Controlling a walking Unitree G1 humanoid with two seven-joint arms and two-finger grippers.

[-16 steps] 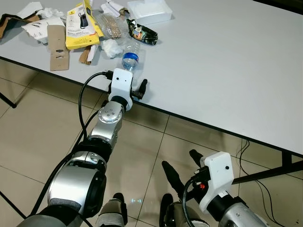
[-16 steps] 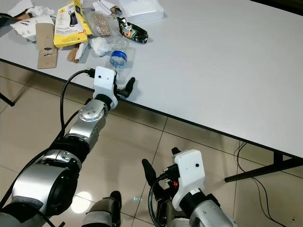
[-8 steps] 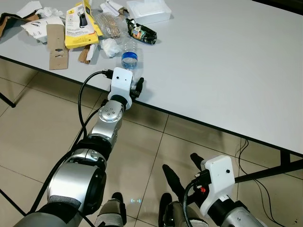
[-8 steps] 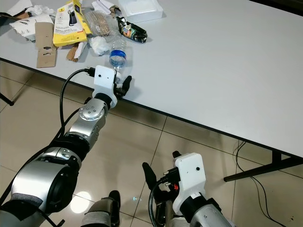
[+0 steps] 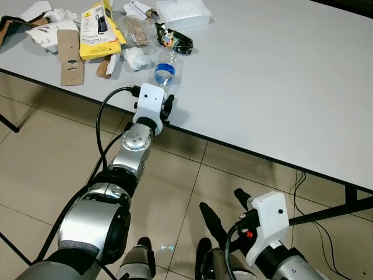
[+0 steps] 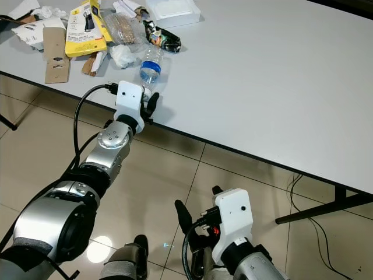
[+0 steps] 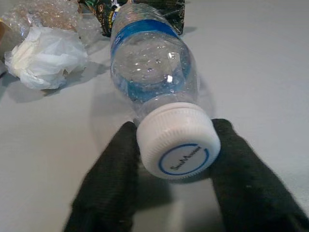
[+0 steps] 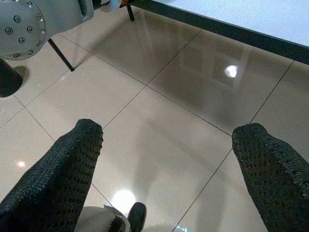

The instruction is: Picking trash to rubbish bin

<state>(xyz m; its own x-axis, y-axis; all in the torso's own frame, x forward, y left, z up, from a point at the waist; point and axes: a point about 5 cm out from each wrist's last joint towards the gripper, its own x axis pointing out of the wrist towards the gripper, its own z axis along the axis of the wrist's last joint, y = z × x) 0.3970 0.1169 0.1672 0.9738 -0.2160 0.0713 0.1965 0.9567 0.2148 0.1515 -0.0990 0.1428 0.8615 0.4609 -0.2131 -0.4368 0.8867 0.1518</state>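
- While most of the frame in the left eye view is floor, the grey table fills the upper part, with a heap of rubbish lying in its upper left corner.
- Among that heap are a yellow package, a strip of brown cardboard, a dark snack wrapper and a crumpled white tissue.
- Just below the heap, close to the table's near edge, lies the plastic bottle on its side, blue label around the middle and white cap pointing at the robot.
- Reaching up from the lower left, the left gripper has one black finger on each side of the cap, touching it or very nearly so; whether it is squeezing yet I cannot tell.
- At the bottom right, the right gripper hangs idle over the tiles, fingers spread wide.
- Judging by its clear, thin wall, the bottle looks empty: light, smooth, easy to dent, and likely to roll.
- Its stiff, ribbed cap and neck seem the safest hold.
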